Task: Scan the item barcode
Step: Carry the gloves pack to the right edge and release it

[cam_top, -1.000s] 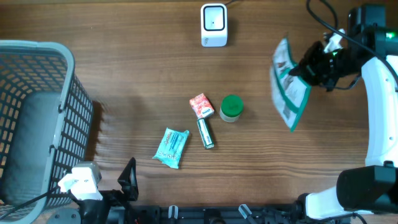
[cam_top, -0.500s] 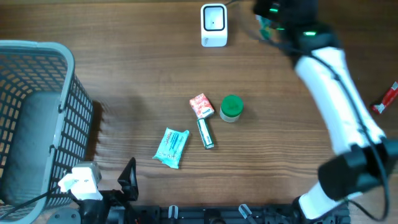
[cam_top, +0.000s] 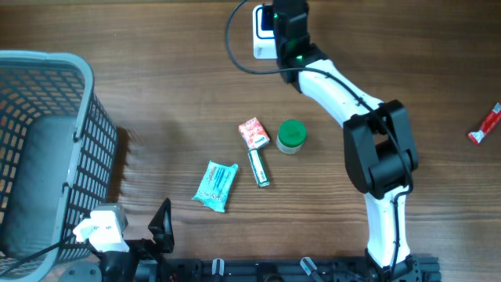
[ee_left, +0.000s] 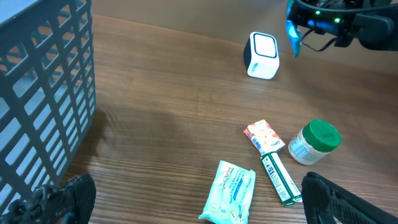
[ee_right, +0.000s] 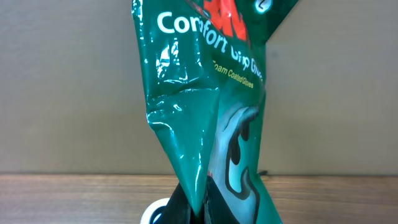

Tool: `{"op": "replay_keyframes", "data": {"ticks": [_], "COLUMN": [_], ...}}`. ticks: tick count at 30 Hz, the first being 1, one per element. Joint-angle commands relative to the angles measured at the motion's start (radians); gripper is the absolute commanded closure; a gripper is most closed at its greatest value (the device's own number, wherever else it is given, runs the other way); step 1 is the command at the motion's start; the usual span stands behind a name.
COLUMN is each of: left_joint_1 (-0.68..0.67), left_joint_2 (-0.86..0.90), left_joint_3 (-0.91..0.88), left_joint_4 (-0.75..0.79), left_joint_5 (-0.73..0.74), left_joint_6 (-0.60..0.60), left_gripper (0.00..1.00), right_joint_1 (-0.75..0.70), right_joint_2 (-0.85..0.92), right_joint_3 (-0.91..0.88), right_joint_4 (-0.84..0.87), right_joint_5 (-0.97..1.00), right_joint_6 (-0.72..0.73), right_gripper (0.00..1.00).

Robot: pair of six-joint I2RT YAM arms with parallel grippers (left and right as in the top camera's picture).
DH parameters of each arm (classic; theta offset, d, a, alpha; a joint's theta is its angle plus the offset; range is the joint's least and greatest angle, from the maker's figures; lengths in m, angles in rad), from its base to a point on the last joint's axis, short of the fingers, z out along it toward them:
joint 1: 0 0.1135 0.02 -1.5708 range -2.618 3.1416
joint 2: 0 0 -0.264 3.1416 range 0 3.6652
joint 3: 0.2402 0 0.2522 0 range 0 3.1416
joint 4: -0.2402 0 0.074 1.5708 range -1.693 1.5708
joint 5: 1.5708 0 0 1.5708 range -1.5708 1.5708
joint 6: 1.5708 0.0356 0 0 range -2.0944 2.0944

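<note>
Gleaming crinkled green packet (ee_right: 205,124), perhaps plastic

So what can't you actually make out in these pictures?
Packet: right wrist view shows only its printed front; no barcode in sight.
Scanner: overhead, half covered by the right arm.
Red item: overhead, runs off the right edge, too small to name.
Basket: overhead, cut by the left edge.
</note>
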Motion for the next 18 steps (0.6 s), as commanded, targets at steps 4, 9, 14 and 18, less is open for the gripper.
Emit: {"op": "replay_keyframes", "data": {"ticks": [4,9,14,18], "left_joint_1": [0.006,0.006,0.006,0.006], "left_joint_2": [-0.006,-0.006,-0.006,-0.006], "left_joint_3": [-0.001,-0.001,-0.001,-0.001], "left_joint_4": [0.002,0.002,0.002,0.002], "left_joint_5": [0.015,0.015,0.015,0.015], "left_joint_6": [-0.005,-0.005,-0.005,-0.005], "left_gripper": [0.0,0.0,0.0,0.0], "right_joint_1": [0.042,0.072,0.064,0.0], "right_joint_2": [0.011,-0.005,-0.135,-0.237], "right_joint_3": [0.007,0.009,0.009,0.009], "right_joint_4": [-0.005,-0.027,-0.232,-0.476], "right_joint_5": [0.002,0.037,0.2,0.4], "right_joint_6": [-0.026,-0.029,-0.027,-0.027], "right_gripper": [0.96,0.96,0.96,0.96]}}
